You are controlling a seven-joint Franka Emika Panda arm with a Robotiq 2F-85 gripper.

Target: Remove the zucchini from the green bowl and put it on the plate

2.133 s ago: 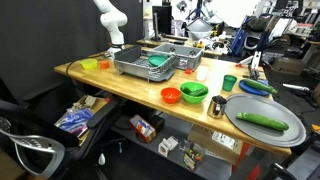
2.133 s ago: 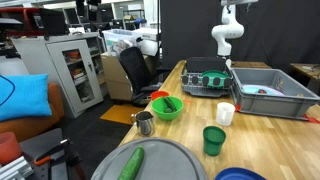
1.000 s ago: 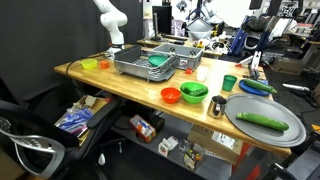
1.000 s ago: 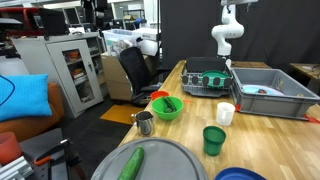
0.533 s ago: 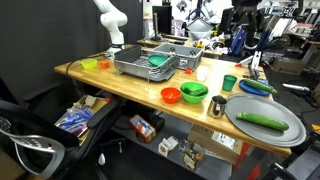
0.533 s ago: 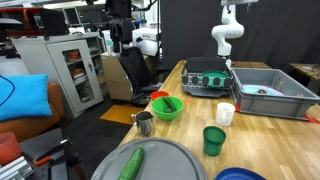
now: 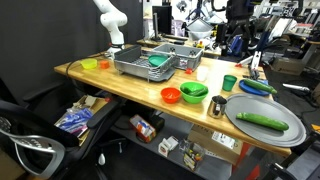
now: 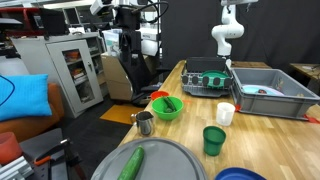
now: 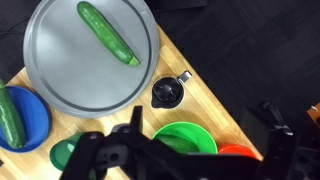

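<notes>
Wooden desk [image 7: 100, 75] holds, by its front edge, the green bowl [image 8: 165, 115] with the zucchini [image 8: 170, 104] inside, beside the plate [image 8: 165, 160] (a longer green vegetable [image 8: 131, 163] lies there), the claw [image 9: 200, 125] spread wide above.

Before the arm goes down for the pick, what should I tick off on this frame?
1. Zucchini lies in the green bowl: ok.
2. Gripper open and holding nothing: ok.
3. Gripper lined up over the zucchini: cannot tell; the wrist view hides that part of the bowl.
4. Plate has bare room beside the long vegetable: ok.
5. Metal cup stands apart from the bowl: ok.
</notes>
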